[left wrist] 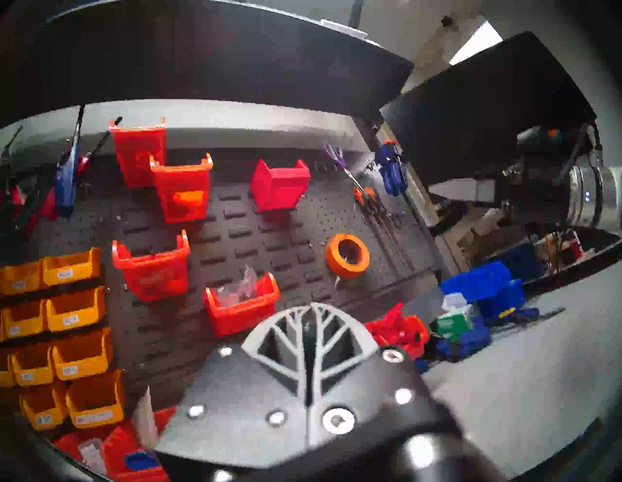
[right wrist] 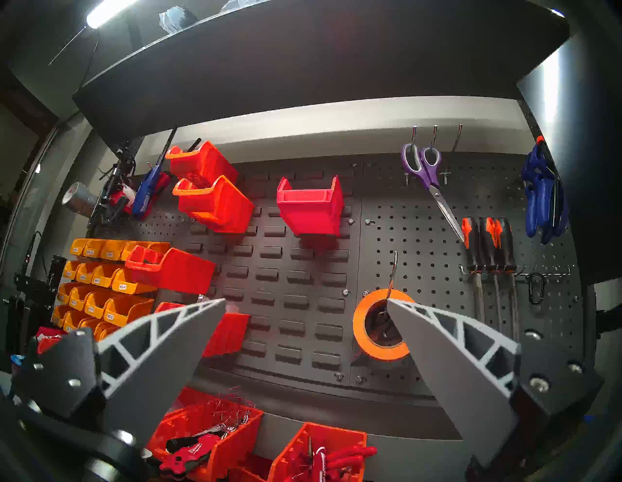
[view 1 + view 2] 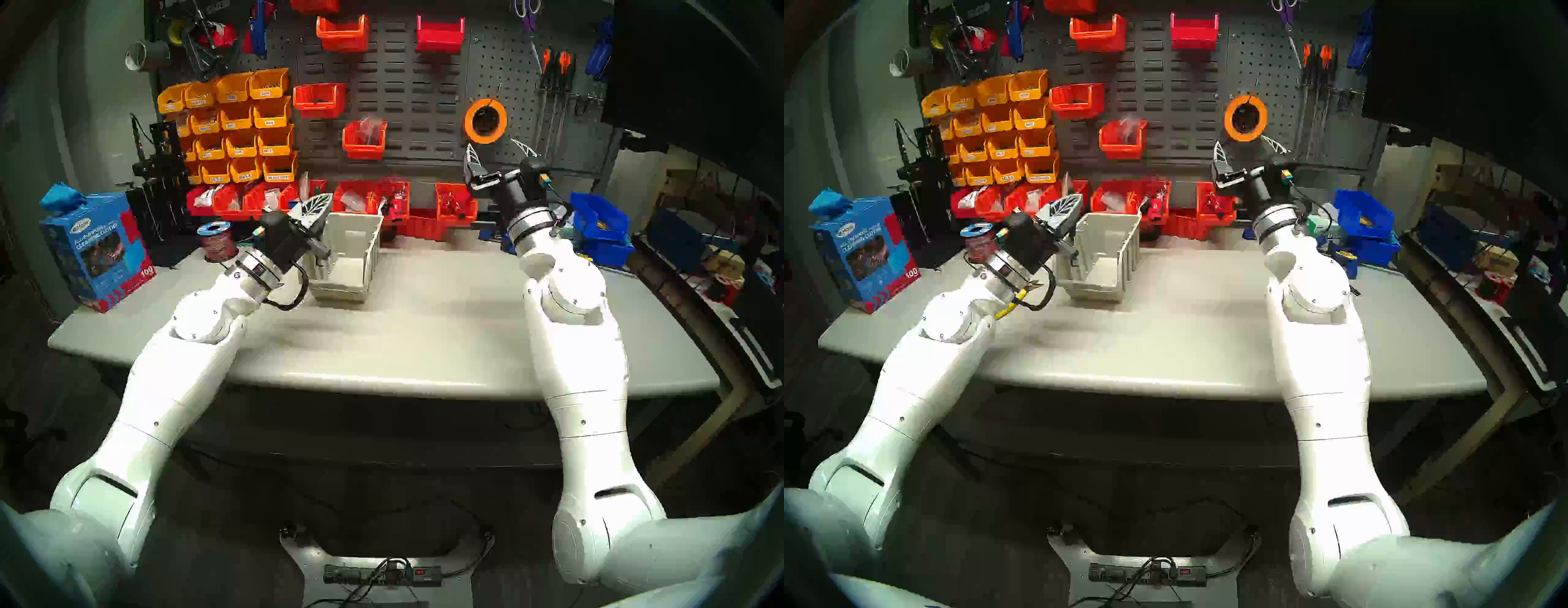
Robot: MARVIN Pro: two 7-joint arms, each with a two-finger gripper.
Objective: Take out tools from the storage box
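Yellow-handled pliers seen on the table; storage box point(image 3: 354, 250) looks stiff, light, graspable by its rim; left hand point(image 3: 316, 210) pinched empty, right hand point(image 3: 500, 153) wide

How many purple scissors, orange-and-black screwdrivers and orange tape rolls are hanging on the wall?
Purple scissors: 1
Orange-and-black screwdrivers: 3
Orange tape rolls: 1
Total: 5

From where I look, the grey worktop point(image 3: 424, 322) carries a blue carton point(image 3: 95, 250) at nine o'clock and blue bins point(image 3: 600, 225) at three. On the pegboard point(image 3: 403, 93) at twelve hang yellow bins point(image 3: 237, 123), red bins point(image 3: 365, 138), orange tape point(image 3: 485, 120), purple scissors point(image 2: 425, 175) and screwdrivers point(image 2: 488, 245).
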